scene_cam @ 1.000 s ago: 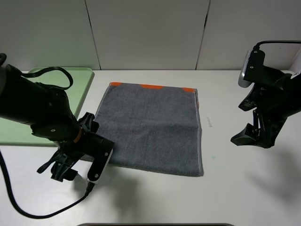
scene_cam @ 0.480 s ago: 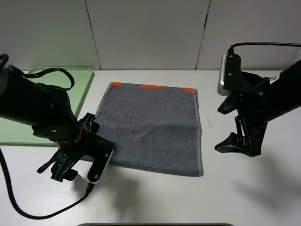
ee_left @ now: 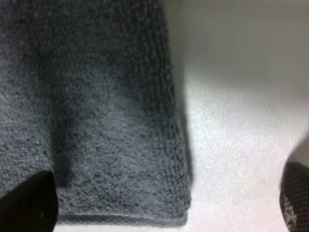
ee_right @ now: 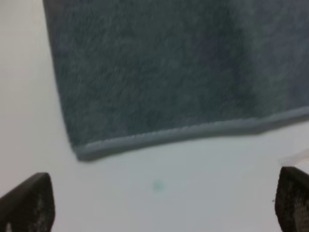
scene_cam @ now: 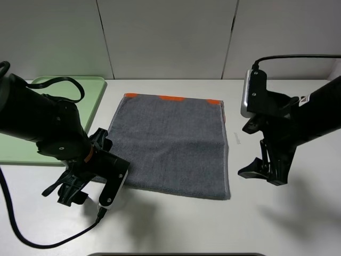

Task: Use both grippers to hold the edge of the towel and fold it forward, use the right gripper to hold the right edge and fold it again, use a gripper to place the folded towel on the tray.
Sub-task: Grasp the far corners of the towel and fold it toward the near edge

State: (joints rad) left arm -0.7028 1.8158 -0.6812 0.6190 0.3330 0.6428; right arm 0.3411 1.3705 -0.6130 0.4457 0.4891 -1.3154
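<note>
As towel (scene_cam: 173, 144) lies flat, right gripper (scene_cam: 259, 175) beside

looks like a lab: white table (scene_cam: 266, 224), plain grey panelled wall (scene_cam: 170, 37) behind.

The towel (scene_cam: 170, 146) is dark grey terry, with orange patches along its 12 o'clock edge and a paler grey stitched hem down its 3 o'clock side. The table (scene_cam: 213, 224) under it is white, and the tray (scene_cam: 90, 88) at 10 o'clock from it is pale green. The left gripper (scene_cam: 89, 192) and right gripper (scene_cam: 264, 173) are black, the left with a white-faced plate and an orange ring on its wrist, while the wall (scene_cam: 165, 37) at 12 o'clock is pale grey with thin dark seams.
</note>
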